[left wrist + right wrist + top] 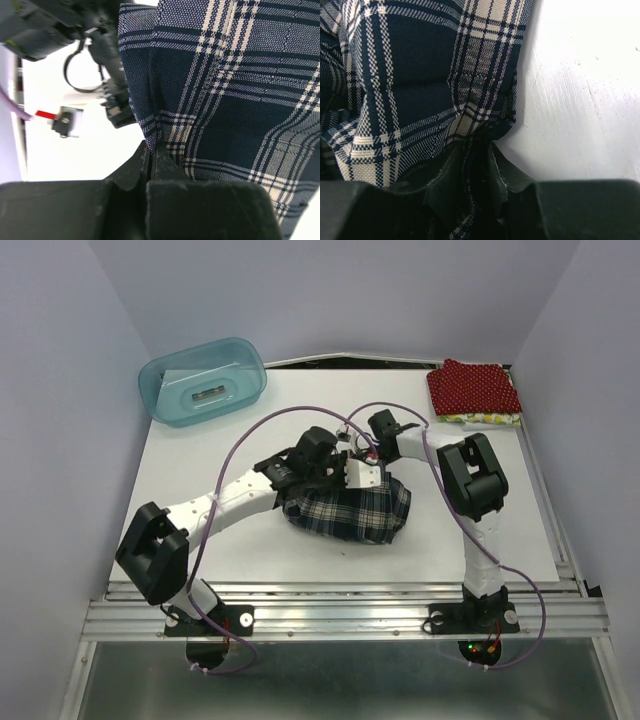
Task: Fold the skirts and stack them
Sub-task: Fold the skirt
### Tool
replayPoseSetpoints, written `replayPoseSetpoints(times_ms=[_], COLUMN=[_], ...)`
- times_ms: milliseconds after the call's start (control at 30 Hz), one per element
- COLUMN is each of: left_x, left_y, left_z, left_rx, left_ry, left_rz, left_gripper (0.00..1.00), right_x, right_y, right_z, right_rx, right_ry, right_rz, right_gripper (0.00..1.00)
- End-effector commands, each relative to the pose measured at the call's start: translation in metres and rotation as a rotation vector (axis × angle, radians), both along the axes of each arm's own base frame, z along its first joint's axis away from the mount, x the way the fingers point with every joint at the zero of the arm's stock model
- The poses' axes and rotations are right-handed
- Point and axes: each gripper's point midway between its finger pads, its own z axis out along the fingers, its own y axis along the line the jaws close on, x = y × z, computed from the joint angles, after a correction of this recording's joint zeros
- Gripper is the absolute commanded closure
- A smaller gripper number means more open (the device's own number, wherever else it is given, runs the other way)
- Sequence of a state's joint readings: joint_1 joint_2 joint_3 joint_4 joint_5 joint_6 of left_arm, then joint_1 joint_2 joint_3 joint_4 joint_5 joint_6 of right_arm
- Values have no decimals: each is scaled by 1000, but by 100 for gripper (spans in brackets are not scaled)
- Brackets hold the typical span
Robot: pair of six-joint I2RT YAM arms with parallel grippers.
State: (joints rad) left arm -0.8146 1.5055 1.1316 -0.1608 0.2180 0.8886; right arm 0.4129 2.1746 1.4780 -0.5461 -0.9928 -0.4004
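Plaid skirt (pixel 352 510): navy ground crossed by white and cream lines, pleated; bunched in a rounded heap with creases and folds, not flat.
Plaid skirt, place: middle of the white table (pixel 190 470), between the two arms, its top under both grippers.
Red skirt (pixel 474 386): red with tiny white dots, folded to a neat rectangle, at the far right corner of the table.
Yellowish skirt (pixel 482 419): patterned, lying under the red skirt; only its near edge shows.
Left arm (pixel 225 502): rises from its base at the near left and stretches low and diagonally toward the centre, with the wrist over the left top of the heap.
Left gripper (pixel 151 167): black fingers (pixel 131 172) pressed together, a fold of plaid cloth nipped in the slit between them.
Right arm (pixel 472 480): upright from its base at the near right, bent at a raised elbow, with the forearm reaching left and down onto the heap.
Right gripper (pixel 476 172): fingers (pixel 446 181) partly closed on a thick bunch of plaid cloth, at the cloth's edge beside bare table.
Grippers, relation: close together above the heap; whether they touch, I cannot tell.
Count, skirts: three; one in the grippers, two stacked.
Count, arms: two.
Count, tub (pixel 158 390): one, translucent teal, far left corner, with a small object inside, too unclear to name.
Count, purple cables (pixel 213 495): two, one looping along each arm.
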Motion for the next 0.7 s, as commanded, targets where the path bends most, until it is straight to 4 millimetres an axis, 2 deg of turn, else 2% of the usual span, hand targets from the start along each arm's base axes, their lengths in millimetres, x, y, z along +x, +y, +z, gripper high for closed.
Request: replayPoseSetpoints(times_ms=[0, 33, 167, 267, 400, 600, 667], left_x=[25, 24, 23, 37, 44, 50, 51], left_y=[-12, -13, -7, -5, -4, -4, -4], left_z=[52, 51, 25, 29, 25, -9, -21], left_rx=[-134, -134, -84, -106, -123, -109, -105], left_ry=[-208, -205, -213, -302, -385, -398, -403], left_rz=[-6, -14, -16, 18, 30, 51, 60], left_gripper=[100, 100, 100, 100, 100, 100, 100], right_x=[-13, -10, 2, 1, -2, -2, -3], right_y=[8, 8, 13, 13, 12, 14, 14], right_z=[14, 16, 27, 28, 22, 23, 18], right_rx=[31, 31, 41, 45, 39, 47, 42], right_ry=[30, 25, -20, -10, 7, 24, 37], right_rz=[36, 33, 32, 48, 59, 58, 57], right_gripper=[67, 66, 66, 66, 67, 67, 67])
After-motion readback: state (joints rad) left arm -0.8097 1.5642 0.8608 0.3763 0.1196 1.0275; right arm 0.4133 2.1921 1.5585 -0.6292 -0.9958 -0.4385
